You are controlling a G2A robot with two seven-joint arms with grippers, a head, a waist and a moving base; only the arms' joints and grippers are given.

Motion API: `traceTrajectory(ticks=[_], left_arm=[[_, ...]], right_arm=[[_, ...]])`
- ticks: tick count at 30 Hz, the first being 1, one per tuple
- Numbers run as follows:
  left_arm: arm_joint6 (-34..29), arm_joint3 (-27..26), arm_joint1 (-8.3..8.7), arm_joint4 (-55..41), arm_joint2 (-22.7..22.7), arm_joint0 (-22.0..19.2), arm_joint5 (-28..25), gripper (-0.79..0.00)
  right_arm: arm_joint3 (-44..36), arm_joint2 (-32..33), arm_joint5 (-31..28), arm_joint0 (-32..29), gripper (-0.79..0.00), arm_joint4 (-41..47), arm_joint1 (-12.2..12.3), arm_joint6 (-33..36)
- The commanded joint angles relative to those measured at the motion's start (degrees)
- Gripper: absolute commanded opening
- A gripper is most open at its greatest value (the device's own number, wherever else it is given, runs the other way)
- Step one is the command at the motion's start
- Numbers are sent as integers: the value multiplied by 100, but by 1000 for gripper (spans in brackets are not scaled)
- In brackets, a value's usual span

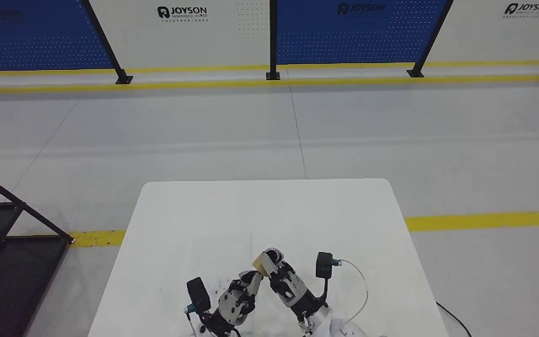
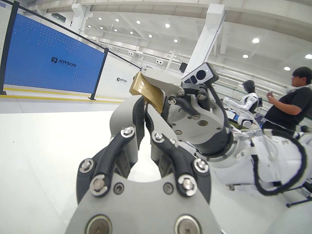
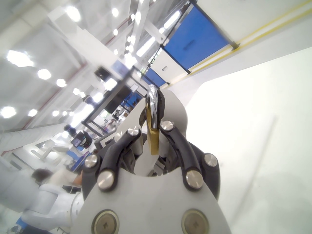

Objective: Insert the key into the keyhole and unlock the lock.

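A brass padlock [image 1: 262, 268] with a silver shackle [image 3: 152, 103] is held above the near part of the white table [image 1: 253, 211]. My right gripper [image 3: 156, 101] is shut on it, the shackle lying between the fingers and the brass body [image 3: 153, 140] towards the palm. In the left wrist view the padlock [image 2: 146, 93] juts from the side of the right gripper [image 2: 158, 83]. My left gripper [image 2: 144, 109] stands just below the lock's lower end, its black pads [image 2: 136, 113] pinched together. The key is hidden between them. From above, both grippers meet tip to tip at the lock.
The table stretches bare ahead and to both sides of the grippers. A white cable [image 1: 360, 291] loops off the right arm near the table's near right edge. Blue and white barrier panels [image 1: 354, 29] stand far behind, beyond the grey floor.
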Motion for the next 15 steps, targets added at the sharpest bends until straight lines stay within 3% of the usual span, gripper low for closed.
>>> traceTrajectory(ticks=[1, 6, 15], left_arm=[[70, 34, -6, -13, 32, -24, -5, -785], [171, 70, -1, 57, 29, -61, 78, -785], [598, 155, 10, 736, 4, -121, 841, -785]], right_arm=[[-1, 2, 0, 1, -785, 2, 1, 2], [-1, 4, 9, 2, -785, -3, 1, 0], [-7, -20, 52, 5, -785, 8, -4, 8]])
